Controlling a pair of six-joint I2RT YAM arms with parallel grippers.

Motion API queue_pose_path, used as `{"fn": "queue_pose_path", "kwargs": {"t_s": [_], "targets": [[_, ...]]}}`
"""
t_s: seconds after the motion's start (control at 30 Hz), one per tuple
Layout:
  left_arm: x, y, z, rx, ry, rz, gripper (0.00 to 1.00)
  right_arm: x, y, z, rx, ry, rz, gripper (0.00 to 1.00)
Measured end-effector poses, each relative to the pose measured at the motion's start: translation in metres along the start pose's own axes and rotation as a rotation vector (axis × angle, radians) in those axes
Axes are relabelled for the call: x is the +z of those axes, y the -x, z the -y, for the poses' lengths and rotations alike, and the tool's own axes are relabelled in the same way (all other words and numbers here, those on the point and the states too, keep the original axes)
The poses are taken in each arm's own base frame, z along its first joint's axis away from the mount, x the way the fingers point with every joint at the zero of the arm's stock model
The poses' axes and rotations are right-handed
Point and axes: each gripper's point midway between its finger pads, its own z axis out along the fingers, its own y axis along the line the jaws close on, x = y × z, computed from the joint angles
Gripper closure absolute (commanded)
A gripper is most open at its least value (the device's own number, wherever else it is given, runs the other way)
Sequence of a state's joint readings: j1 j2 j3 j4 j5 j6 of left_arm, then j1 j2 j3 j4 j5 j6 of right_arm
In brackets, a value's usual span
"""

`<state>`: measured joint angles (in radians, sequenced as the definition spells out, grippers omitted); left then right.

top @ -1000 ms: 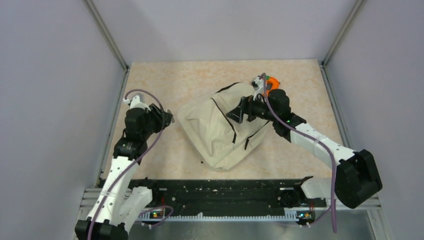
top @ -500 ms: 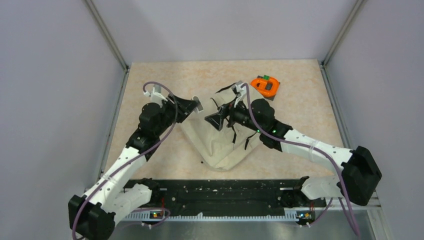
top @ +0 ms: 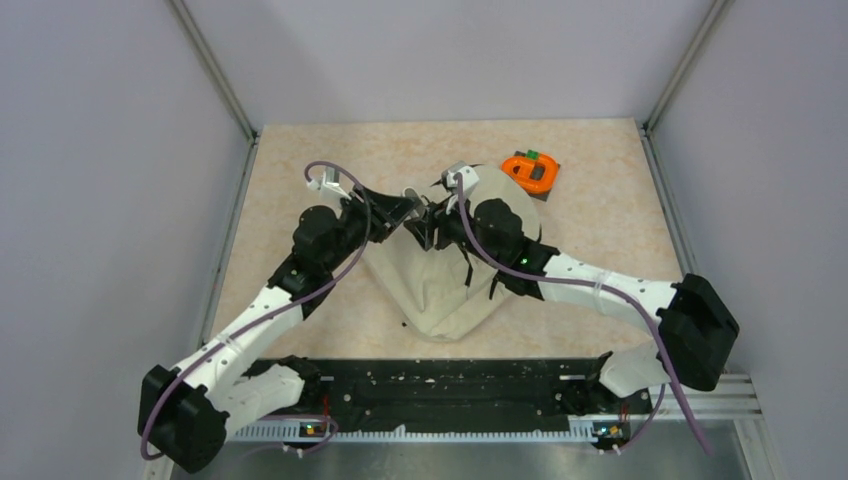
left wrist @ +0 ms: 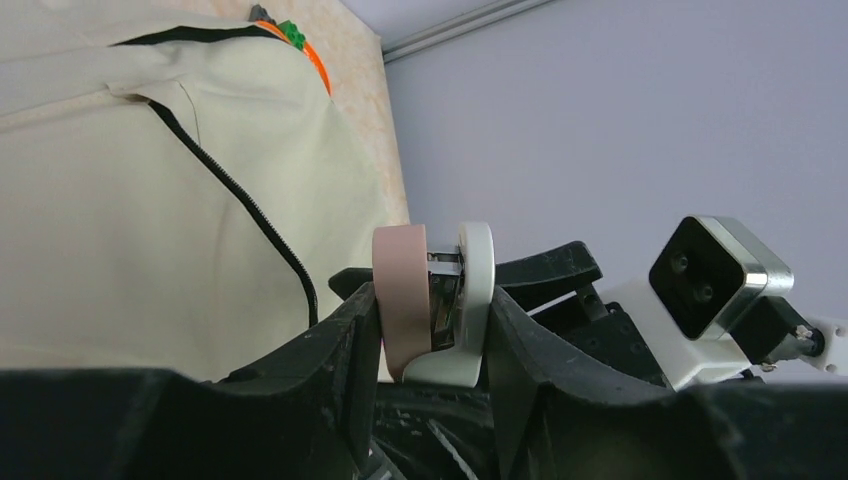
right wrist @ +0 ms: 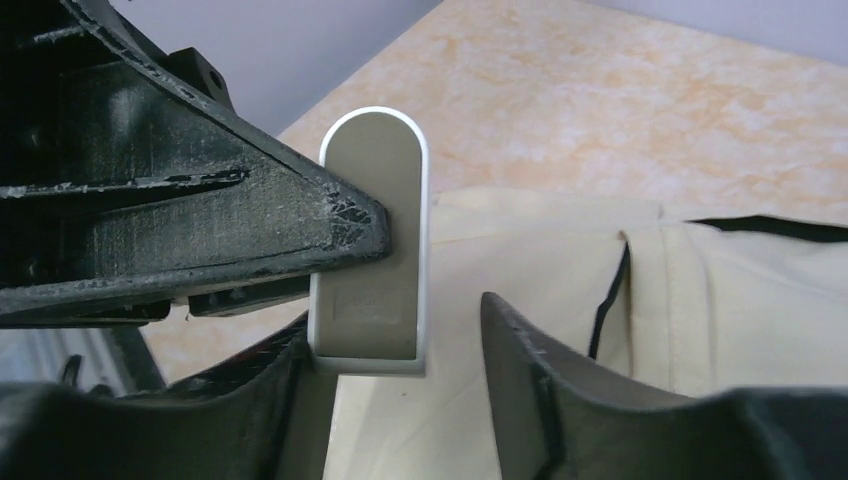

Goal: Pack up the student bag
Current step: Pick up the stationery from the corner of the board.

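From above, the bag lies mid-table, its long axis running roughly near to far. The left gripper and right gripper meet over its far-left edge.

Left wrist: the left gripper is clenched on a small flat piece, and the bag spreads just beyond it.

Right wrist: the right gripper's jaws are spread around the piece, with the bag below.

Orange item mostly behind student bag

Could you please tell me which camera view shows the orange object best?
Top external: the orange object lies whole beside the student bag. Left wrist catches only its edge behind the bag; right wrist misses it.
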<state>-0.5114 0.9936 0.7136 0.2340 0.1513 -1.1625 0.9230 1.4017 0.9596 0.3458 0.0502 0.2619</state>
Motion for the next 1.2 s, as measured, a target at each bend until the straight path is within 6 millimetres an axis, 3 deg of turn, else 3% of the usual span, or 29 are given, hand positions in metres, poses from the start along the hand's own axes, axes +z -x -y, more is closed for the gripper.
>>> {"fn": "queue_pose_path", "kwargs": {"t_s": [0.07, 0.1, 0.2, 0.47, 0.83, 1.03, 1.2], "targets": [[0.001, 0.000, -0.001, -0.006, 0.000, 0.006, 0.55, 0.002, 0.001, 0.004, -0.013, -0.021, 0.009, 0.67], [0.003, 0.000, -0.002, -0.014, 0.000, 0.005, 0.55, 0.002, 0.002, 0.004, -0.016, -0.029, 0.016, 0.66], [0.007, 0.000, -0.004, -0.023, -0.004, 0.007, 0.55, 0.002, 0.002, 0.008, -0.028, -0.054, 0.020, 0.49], [0.010, 0.001, -0.003, -0.041, -0.011, 0.013, 0.55, 0.003, 0.002, 0.016, -0.061, -0.092, 0.023, 0.43], [0.011, 0.000, -0.002, -0.041, -0.016, 0.008, 0.54, 0.004, 0.004, 0.015, -0.159, -0.069, 0.026, 0.44], [0.009, -0.001, -0.004, -0.041, -0.014, 0.007, 0.53, 0.001, 0.004, 0.014, -0.204, -0.052, 0.016, 0.39], [0.001, -0.003, -0.007, -0.041, -0.013, 0.011, 0.52, -0.011, 0.026, 0.004, -0.212, -0.014, 0.064, 0.38]]}}
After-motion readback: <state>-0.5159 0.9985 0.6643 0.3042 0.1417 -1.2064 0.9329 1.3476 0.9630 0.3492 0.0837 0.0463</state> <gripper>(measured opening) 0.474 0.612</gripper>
